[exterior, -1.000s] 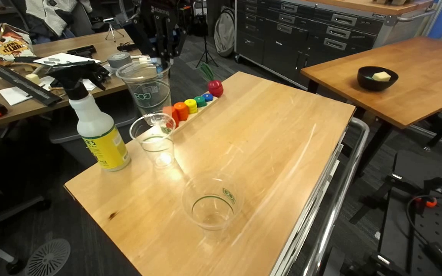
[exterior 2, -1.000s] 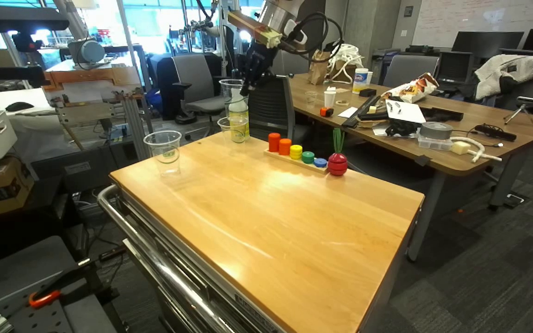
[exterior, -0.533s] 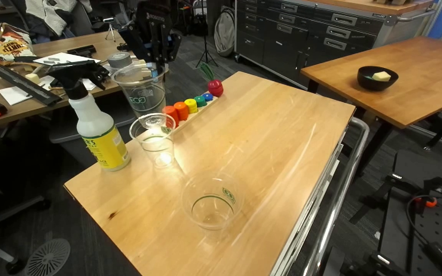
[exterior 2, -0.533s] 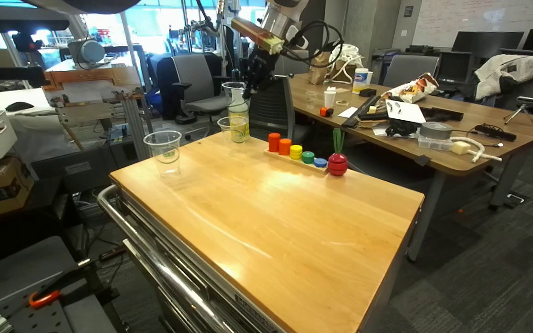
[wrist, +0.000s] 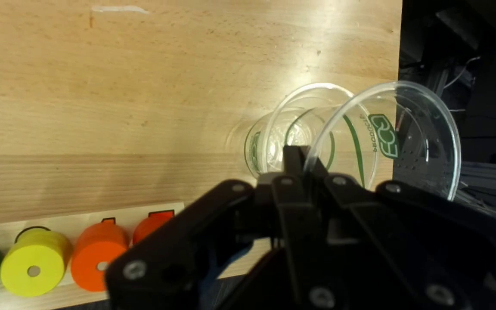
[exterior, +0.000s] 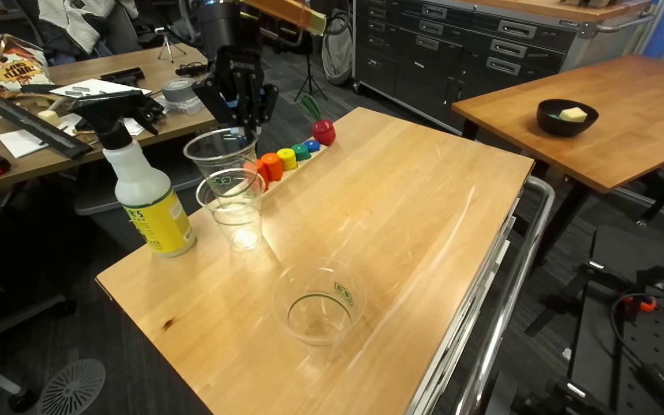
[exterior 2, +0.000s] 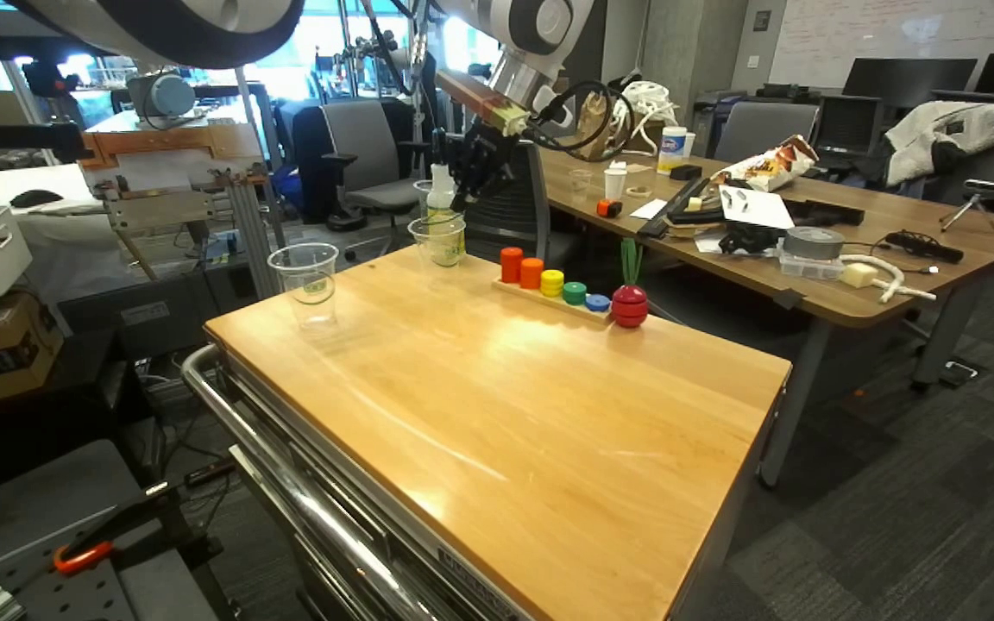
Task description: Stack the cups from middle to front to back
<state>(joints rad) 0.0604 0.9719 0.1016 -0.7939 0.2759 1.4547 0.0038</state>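
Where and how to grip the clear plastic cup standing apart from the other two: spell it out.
Likely best: pinch the lone clear plastic cup at its rim, coming straight down from above, jaws straddling the wall. It stands upright, wide mouth up, and narrows toward the base, so a side squeeze could slip or dent it. The tool must first release the held cup.

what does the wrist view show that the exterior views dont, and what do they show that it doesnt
Only the wrist view shows thin black outlines on the pale wooden strip.
Only the exterior views, both of them, show the clear plastic cup standing by itself, the white spray bottle with yellow label and the round red toy with green leaves.
All share the black gripper, the clear plastic cup in its grip, the clear plastic cup standing nearest to that, the strip, its yellow round block and the light wooden tabletop.
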